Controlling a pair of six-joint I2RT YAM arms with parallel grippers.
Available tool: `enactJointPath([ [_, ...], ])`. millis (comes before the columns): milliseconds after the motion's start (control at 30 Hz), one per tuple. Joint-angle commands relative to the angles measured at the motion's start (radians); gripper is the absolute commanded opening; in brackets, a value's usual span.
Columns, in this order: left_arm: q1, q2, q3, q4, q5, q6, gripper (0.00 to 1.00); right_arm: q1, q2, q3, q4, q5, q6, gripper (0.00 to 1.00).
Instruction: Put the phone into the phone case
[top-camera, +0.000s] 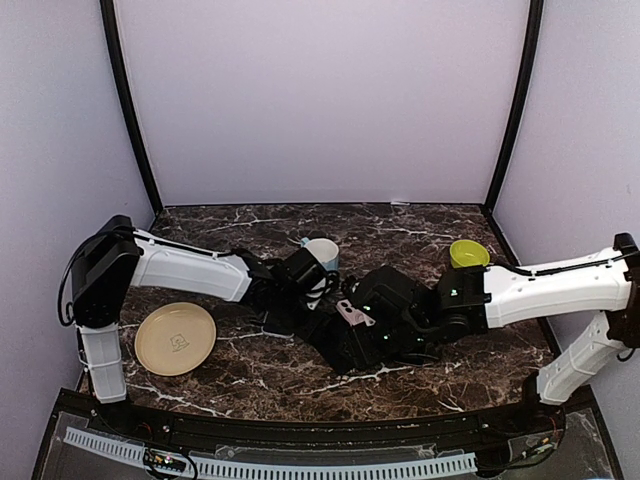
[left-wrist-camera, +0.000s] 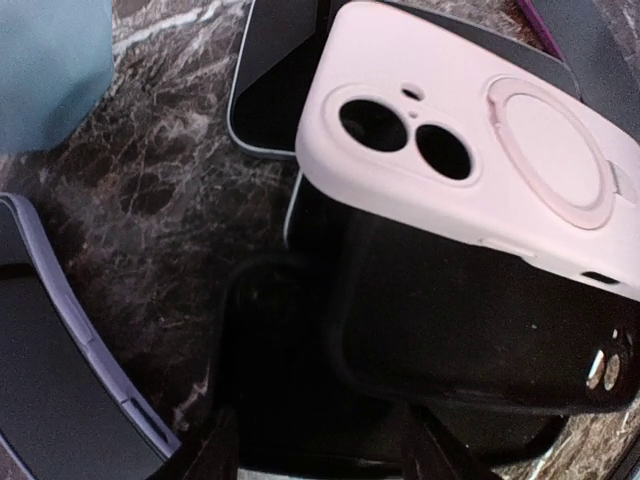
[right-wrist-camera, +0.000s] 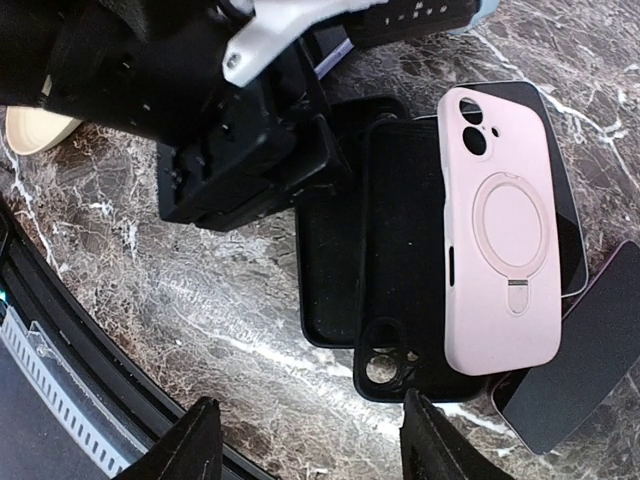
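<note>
Lab booth, plain walls (top-camera: 320, 100) (lavender), marble table (top-camera: 250, 378)

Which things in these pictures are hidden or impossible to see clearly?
Right wrist view: pink case covers most of one phone.
Top view: left arm and right arm hide that phone.
Left wrist view: bottom edge cuts off left gripper; its grip is unclear.

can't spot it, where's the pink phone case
In the right wrist view the pink phone case lies right of centre, atop a black case and a phone.
</note>
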Motion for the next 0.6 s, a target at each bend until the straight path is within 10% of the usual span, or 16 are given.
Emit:
enactJointPath([
  [0, 0.016, -0.144, -0.018, -0.006, 0.023, 0.136, 0.58, 0.007, -0.001, 0.017, 0.059, -0.002, 0.006, 0.60],
  [567, 0.056, 0.046, -0.026, -0.002, 0.064, 0.181, 0.39, 0.011, 0.060, -0.076, 0.240, -0.085, 0.066, 0.43],
])
